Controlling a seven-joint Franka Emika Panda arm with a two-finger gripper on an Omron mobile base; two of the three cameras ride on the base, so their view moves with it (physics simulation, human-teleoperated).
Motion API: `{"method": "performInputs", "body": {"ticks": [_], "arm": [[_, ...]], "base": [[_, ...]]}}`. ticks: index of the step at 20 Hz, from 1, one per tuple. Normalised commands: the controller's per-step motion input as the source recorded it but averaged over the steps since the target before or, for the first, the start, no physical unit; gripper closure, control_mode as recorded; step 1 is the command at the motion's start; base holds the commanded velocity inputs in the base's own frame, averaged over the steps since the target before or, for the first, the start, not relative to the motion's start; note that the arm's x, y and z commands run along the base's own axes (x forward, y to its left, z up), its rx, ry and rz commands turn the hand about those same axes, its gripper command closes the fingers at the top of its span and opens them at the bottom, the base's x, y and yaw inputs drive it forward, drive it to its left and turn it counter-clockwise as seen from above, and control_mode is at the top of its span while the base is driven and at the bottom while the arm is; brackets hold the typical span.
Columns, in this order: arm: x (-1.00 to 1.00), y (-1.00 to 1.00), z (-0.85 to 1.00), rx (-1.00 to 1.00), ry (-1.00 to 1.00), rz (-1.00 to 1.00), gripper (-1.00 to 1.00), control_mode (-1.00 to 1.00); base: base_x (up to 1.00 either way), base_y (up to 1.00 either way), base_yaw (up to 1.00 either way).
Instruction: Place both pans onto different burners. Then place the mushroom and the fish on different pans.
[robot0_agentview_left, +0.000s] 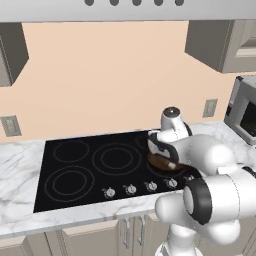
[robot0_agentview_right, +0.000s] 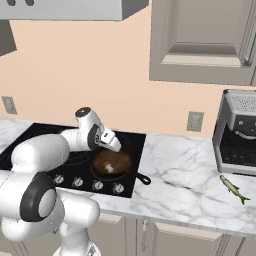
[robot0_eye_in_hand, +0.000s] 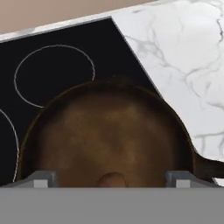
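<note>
A pan with a rusty-brown inside (robot0_agentview_right: 112, 162) (robot0_eye_in_hand: 109, 135) (robot0_agentview_left: 162, 162) sits on the right front part of the black cooktop (robot0_agentview_left: 55, 172). Its black handle (robot0_agentview_right: 143, 178) points out to the right over the marble. A small reddish-brown mushroom (robot0_eye_in_hand: 112, 179) lies in the pan, and a pale speck marks the mushroom (robot0_agentview_right: 108, 169) from the right base. My gripper (robot0_eye_in_hand: 111, 180) (robot0_agentview_right: 112, 144) hangs just above the pan, open, with its fingertips (robot0_eye_in_hand: 43, 178) far to either side of the mushroom. Grey burner rings (robot0_agentview_left: 118, 158) (robot0_eye_in_hand: 54, 74) lie bare to the left. The slender fish (robot0_agentview_right: 233, 188) rests on the marble far to the right.
A row of silver knobs (robot0_agentview_left: 130, 189) runs along the cooktop's front edge. A coffee machine (robot0_agentview_right: 239, 135) stands behind the fish. It sits at the far right and a wall cabinet (robot0_agentview_right: 200, 40) hangs overhead. Bare marble (robot0_agentview_right: 175, 170) lies between pan and fish.
</note>
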Motion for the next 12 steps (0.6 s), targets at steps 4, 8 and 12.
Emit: {"method": "performInputs", "body": {"ticks": [4,8,12], "arm": [[-0.44,0.00,0.55,0.00,0.00,-0.07,-1.00,-1.00],[-0.51,0.00,0.50,0.00,0.00,-0.02,-1.00,-1.00],[-0.54,0.00,0.56,0.00,0.00,0.00,-1.00,-1.00]], "base": [[0.00,0.00,0.00],[0.00,0.00,0.00],[0.00,0.00,0.00]]}}
